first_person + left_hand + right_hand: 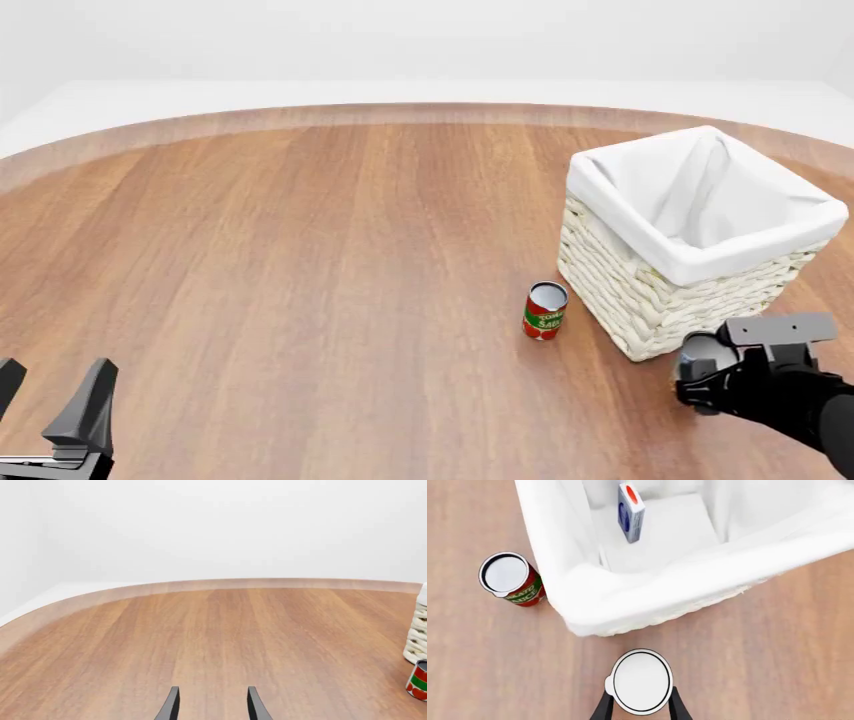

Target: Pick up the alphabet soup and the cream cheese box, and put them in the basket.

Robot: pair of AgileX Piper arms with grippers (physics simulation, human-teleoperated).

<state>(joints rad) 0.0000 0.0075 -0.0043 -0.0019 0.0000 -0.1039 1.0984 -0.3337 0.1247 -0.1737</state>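
At the near left, the left hand hangs released over bare counter. At the near right, the right hand grasps the alphabet soup, its white top showing, just near of the basket. The red can stands just left of the basket. Inside the basket, the cream cheese box stands on edge.
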